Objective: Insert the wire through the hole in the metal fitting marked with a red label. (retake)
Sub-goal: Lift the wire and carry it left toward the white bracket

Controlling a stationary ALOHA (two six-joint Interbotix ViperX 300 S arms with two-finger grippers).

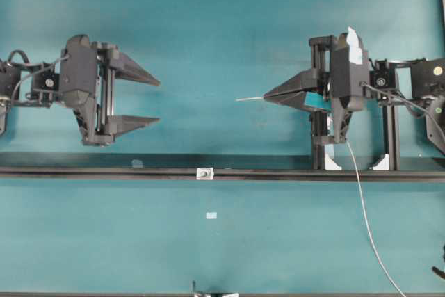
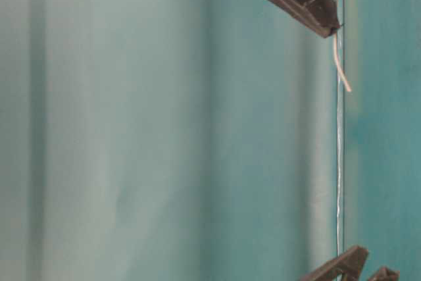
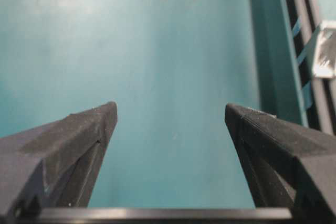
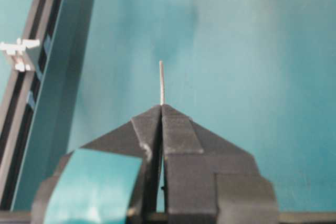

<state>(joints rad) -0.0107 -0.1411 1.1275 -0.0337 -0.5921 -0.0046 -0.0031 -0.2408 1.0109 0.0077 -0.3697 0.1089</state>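
Wire (image 1: 248, 98) juts as a short stub from the tip of the right gripper (image 1: 268, 93), whose two black fingers are pressed tight together on it; in the right wrist view the stub rises straight toward twelve o'clock from the pinched fingertips, and the rest of the wire trails out from under the gripper body in the overhead view, curving away toward five o'clock across the teal table (image 1: 208, 19) to the lower edge. The right gripper sits at about three o'clock in the overhead view, its tip pointing toward nine o'clock. The left gripper (image 1: 158, 102) sits at nine o'clock with its fingers spread wide apart, nothing between them, tips pointing toward three o'clock; the two grippers face each other, well apart. The metal fitting (image 1: 204, 173) sits on the long black rail (image 1: 104, 170) that runs straight across the table, at roughly six o'clock from the gap between the grippers and apart from both. Its hole shows only as a dark speck at its centre. A small pale tag (image 1: 211, 215) lies on the table at six o'clock from the fitting. Two white brackets (image 1: 380, 163) stand on the rail below the right arm. A red label cannot be made out.
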